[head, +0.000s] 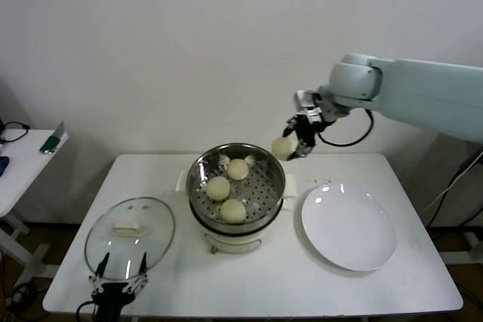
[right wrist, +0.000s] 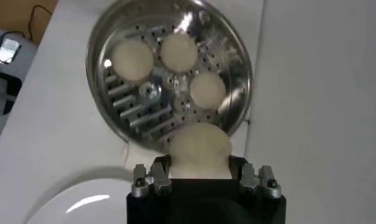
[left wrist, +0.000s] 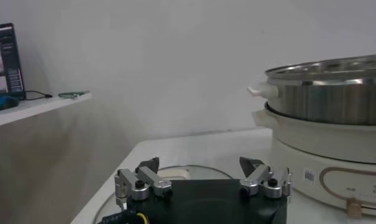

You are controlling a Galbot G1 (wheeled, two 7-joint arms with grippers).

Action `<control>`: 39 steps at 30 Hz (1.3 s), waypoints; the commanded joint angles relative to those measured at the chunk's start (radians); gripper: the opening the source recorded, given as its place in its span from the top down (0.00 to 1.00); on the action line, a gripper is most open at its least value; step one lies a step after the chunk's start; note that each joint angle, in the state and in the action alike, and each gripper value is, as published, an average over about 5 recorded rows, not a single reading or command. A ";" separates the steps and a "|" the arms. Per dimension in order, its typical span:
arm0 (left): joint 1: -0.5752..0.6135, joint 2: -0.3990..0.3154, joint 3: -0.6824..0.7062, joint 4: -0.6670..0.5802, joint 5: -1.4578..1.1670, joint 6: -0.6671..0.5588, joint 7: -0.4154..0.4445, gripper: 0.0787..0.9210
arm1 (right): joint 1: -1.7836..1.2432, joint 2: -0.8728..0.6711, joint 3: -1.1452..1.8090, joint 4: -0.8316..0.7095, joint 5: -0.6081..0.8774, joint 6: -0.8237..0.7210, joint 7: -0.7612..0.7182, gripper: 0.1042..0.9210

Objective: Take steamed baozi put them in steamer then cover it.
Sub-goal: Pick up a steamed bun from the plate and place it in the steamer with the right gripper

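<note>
The steamer (head: 198,180) is a shiny steel pot with a perforated tray on a white base at the table's middle. Three cream-white baozi lie in it: one at the back (head: 238,169), one in the middle (head: 219,188), one at the front (head: 233,210). My right gripper (head: 290,148) is shut on a fourth baozi (head: 281,148) and holds it in the air above the pot's back right rim. In the right wrist view this baozi (right wrist: 198,149) sits between the fingers, with the pot (right wrist: 236,55) below. My left gripper (head: 119,271) is open and empty at the table's front left, over the lid's near edge.
A round glass lid (head: 155,233) with a cream handle lies flat to the left of the steamer. A flat white plate (head: 349,228) lies bare to its right. A small side table (head: 23,157) with devices stands at far left. The left wrist view shows the pot's side (left wrist: 334,103).
</note>
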 commanded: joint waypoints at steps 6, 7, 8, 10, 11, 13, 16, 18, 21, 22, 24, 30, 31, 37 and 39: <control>0.005 -0.003 0.001 -0.007 0.002 -0.002 0.000 0.12 | -0.105 0.261 -0.063 -0.052 0.027 -0.052 0.080 0.35; 0.005 -0.003 0.000 -0.007 0.002 -0.002 0.000 0.12 | -0.121 0.265 -0.063 -0.062 0.014 -0.054 0.083 0.35; 0.005 -0.003 -0.002 -0.007 0.001 -0.002 0.000 0.12 | -0.136 0.268 -0.061 -0.071 0.000 -0.056 0.086 0.35; 0.004 -0.002 -0.003 -0.005 0.000 -0.002 -0.001 0.12 | -0.162 0.269 -0.056 -0.081 -0.031 -0.060 0.092 0.35; 0.004 -0.002 -0.003 -0.004 0.000 -0.003 -0.001 0.12 | -0.175 0.268 -0.054 -0.085 -0.047 -0.062 0.096 0.35; 0.003 -0.002 -0.002 0.000 0.000 -0.004 -0.001 0.12 | -0.193 0.264 -0.053 -0.092 -0.069 -0.065 0.101 0.35; 0.000 -0.002 0.000 0.005 0.002 -0.004 0.000 0.12 | -0.213 0.258 -0.057 -0.094 -0.085 -0.068 0.104 0.35; -0.001 -0.002 0.001 0.006 0.003 -0.004 0.000 0.12 | -0.223 0.254 -0.058 -0.090 -0.090 -0.071 0.106 0.35; -0.004 -0.001 0.000 0.009 0.002 -0.003 0.000 0.12 | -0.235 0.249 -0.059 -0.086 -0.099 -0.075 0.109 0.35; -0.005 -0.001 0.000 0.010 0.003 -0.004 0.000 0.12 | -0.238 0.249 -0.060 -0.087 -0.103 -0.076 0.110 0.35; -0.006 -0.001 0.000 0.012 0.003 -0.005 -0.001 0.12 | -0.243 0.249 -0.062 -0.090 -0.113 -0.078 0.114 0.35; -0.009 -0.003 0.000 0.016 0.003 -0.008 -0.002 0.12 | -0.244 0.255 -0.050 -0.115 -0.115 -0.072 0.115 0.35; -0.009 -0.003 0.000 0.016 0.002 -0.007 -0.002 0.12 | -0.241 0.255 -0.048 -0.118 -0.110 -0.064 0.110 0.34; -0.009 0.002 -0.004 0.015 -0.002 -0.009 -0.003 0.12 | -0.201 0.229 0.000 -0.125 -0.069 0.009 0.052 0.21; -0.007 0.004 -0.005 0.014 0.000 -0.008 -0.004 0.12 | -0.184 0.204 0.041 -0.134 -0.026 0.019 0.039 0.16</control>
